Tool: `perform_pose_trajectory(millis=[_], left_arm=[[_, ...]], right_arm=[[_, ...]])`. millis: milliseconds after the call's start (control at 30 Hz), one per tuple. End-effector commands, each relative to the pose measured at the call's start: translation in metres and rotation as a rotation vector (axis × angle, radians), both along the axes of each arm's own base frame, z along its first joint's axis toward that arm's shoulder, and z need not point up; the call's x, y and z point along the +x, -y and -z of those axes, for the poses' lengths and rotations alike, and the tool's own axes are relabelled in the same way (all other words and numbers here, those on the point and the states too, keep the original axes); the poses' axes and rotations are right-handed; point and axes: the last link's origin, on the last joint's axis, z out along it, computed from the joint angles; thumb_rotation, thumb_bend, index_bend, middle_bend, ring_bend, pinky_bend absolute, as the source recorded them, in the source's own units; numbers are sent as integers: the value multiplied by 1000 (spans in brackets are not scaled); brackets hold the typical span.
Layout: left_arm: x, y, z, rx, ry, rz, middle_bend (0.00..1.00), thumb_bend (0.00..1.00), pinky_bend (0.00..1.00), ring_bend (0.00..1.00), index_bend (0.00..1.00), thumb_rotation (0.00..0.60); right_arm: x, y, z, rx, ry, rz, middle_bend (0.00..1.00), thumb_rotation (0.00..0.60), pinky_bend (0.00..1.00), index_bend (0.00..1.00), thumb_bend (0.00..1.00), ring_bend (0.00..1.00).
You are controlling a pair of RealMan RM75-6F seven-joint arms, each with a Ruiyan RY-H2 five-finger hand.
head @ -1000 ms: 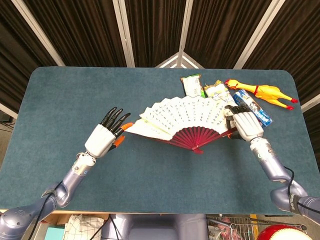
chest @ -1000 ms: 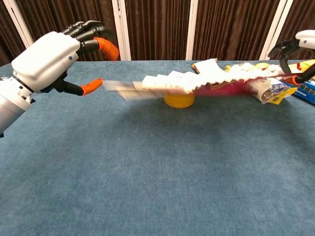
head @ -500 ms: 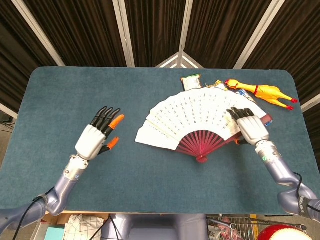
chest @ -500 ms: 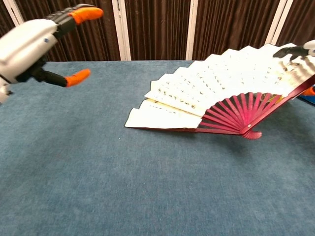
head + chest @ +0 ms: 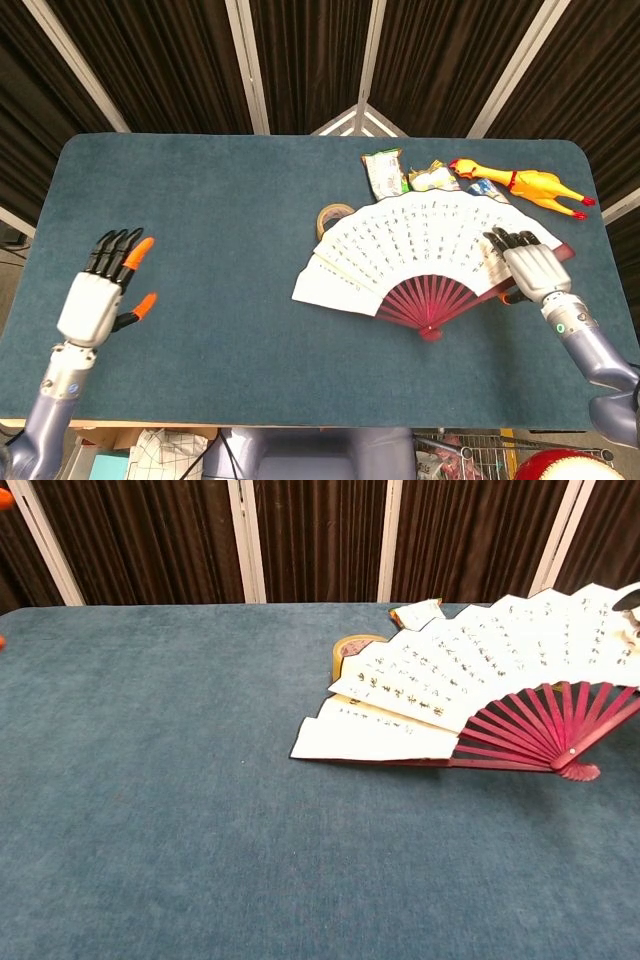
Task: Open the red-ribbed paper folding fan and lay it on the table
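The red-ribbed paper folding fan [image 5: 420, 250] is held spread wide above the blue table [image 5: 230, 230], its leaf fanned toward the far edge and its red pivot toward me, over the right half of the tabletop. My right hand [image 5: 530, 268] holds the fan's right end, fingers [image 5: 505, 240] over the leaf and thumb at the guard stick beneath. My left hand [image 5: 100, 295] hovers well apart from the fan over the table's left side, holding nothing, fingers straight and slightly spread. A roll of tape [image 5: 332, 216] peeks from under the fan's far edge. Beyond it sit snack packets [image 5: 385, 170] and a rubber chicken [image 5: 520, 183].
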Motion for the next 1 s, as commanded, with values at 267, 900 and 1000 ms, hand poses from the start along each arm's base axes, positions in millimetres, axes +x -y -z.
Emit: perform_pose_trajectory(millis=[267,900,1000], left_arm=[[-33,38,-25,42,-56,-203,0,381,0,0,0,600],[-52,44,-31,32,-91,-308,0,381,0,0,0,600],[-51,44,-33,44,-93,-300,0,381,0,0,0,600]], right_arm=[[21,-8,4,33,-11,5,55,600,87,0,260,148],[48,-10,-20,38,-289,45,55,600,87,0,260,148],[55,-13,-22,36,-187,66,55,600,87,0,261,148]])
